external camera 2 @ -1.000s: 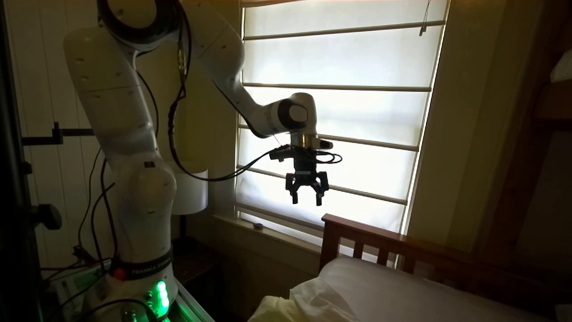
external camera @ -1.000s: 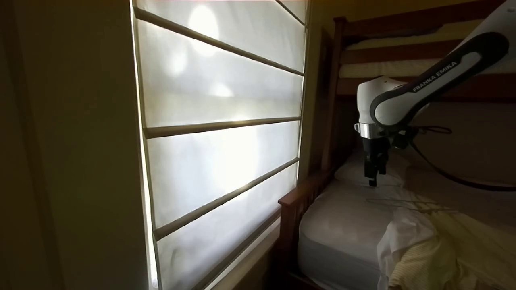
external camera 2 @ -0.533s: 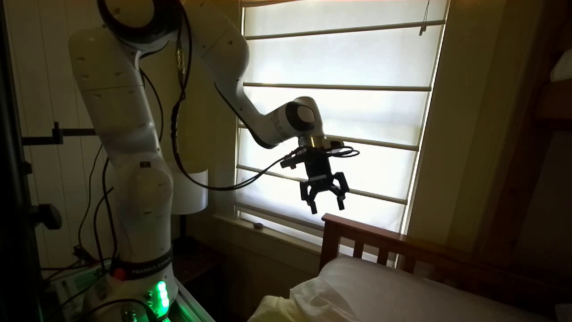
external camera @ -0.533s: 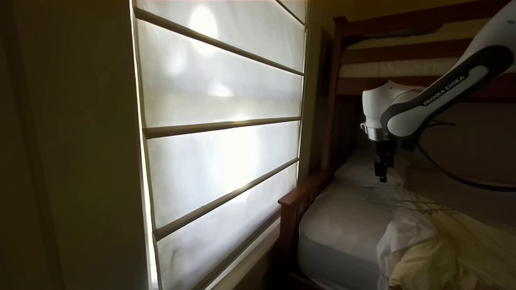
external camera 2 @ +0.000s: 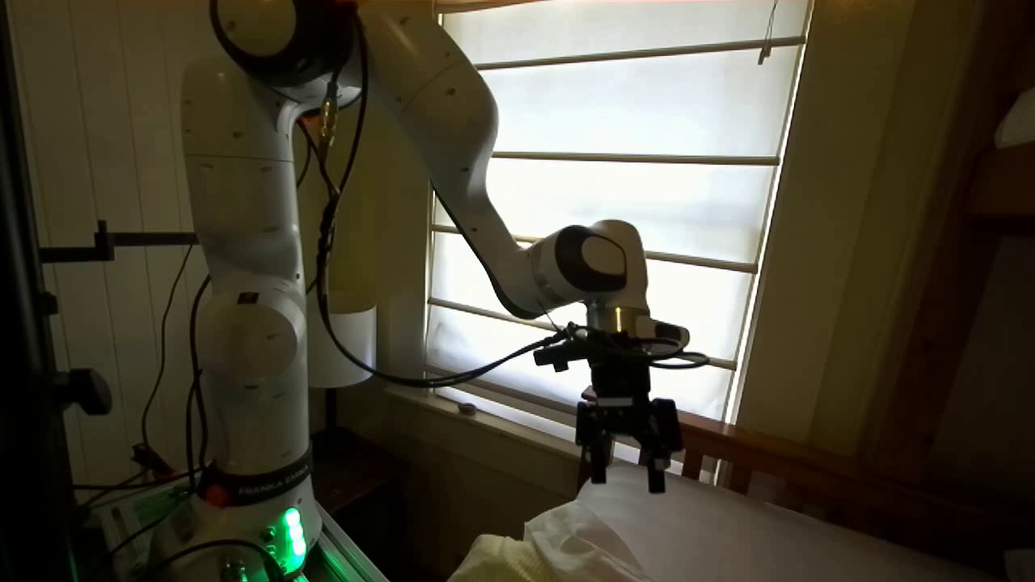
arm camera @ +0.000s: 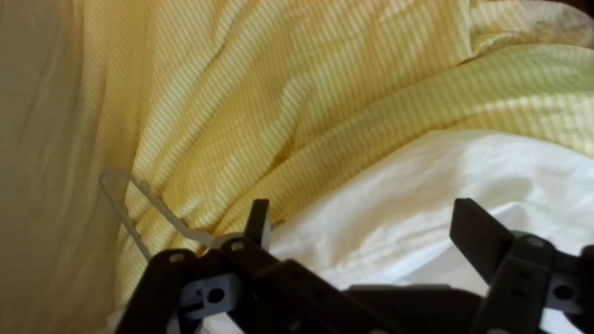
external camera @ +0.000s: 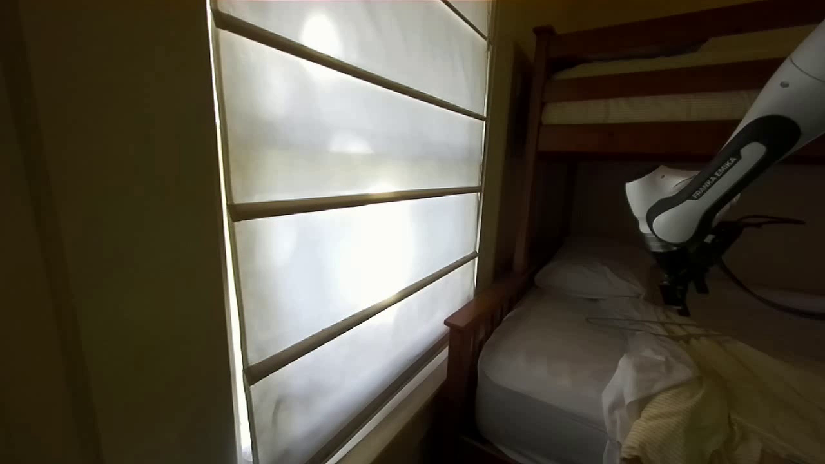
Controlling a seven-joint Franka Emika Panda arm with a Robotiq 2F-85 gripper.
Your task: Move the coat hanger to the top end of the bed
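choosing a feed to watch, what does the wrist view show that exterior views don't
Wrist view only: a close look down at the bent end of the coat hanger. Exterior views only: the arm, the window blind and, in an exterior view, the pillow. Shared: the open gripper, the striped blanket and, faint in an exterior view, the coat hanger.

There is one arm [external camera 2: 462, 158], one pincer [external camera 2: 627, 480], one coat hanger [arm camera: 162, 208], one bed [external camera: 548, 341], one lamp [external camera 2: 349, 347] and one blind [external camera 2: 655, 194].
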